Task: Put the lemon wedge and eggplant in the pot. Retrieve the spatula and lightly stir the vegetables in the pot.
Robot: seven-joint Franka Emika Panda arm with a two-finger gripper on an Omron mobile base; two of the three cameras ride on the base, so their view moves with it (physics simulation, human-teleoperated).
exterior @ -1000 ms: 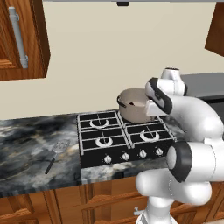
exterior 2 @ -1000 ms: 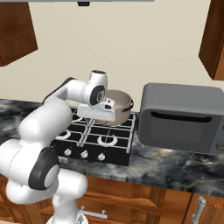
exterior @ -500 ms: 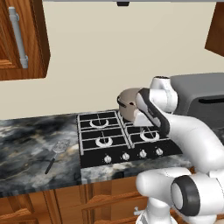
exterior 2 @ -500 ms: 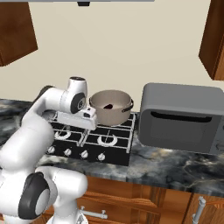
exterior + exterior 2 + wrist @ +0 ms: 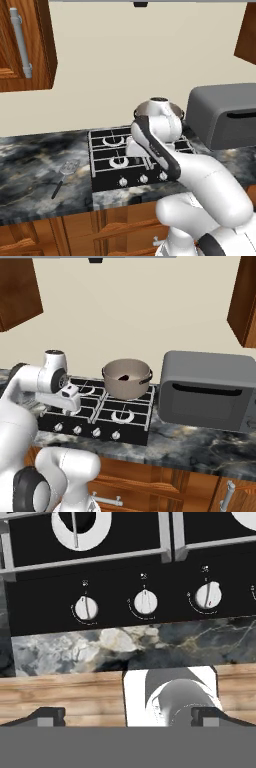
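The taupe-grey pot [image 5: 127,381] stands on the back right burner of the stove [image 5: 127,418]. A small dark shape [image 5: 122,377] that looks like the eggplant lies inside it. The lemon wedge is hidden. On the marble counter left of the stove lies the spatula [image 5: 63,175], with its perforated head pointing away from me. My gripper [image 5: 69,405] hangs over the stove's front left corner, well apart from the pot and the spatula. Through the hand view it looks down on the knobs [image 5: 145,603]. The gripper [image 5: 129,716] is open, with nothing between its fingertips [image 5: 50,714].
A grey boxy microwave [image 5: 207,390] sits on the counter right of the stove. Dark marble counter [image 5: 30,165] stretches to the left. Wooden cabinets [image 5: 25,45] hang above, and drawers [image 5: 60,689] lie below the counter's front edge.
The arm has swung away from the pot toward the stove's front left. The pot now stands uncovered in the right base view. The gripper has stayed open.
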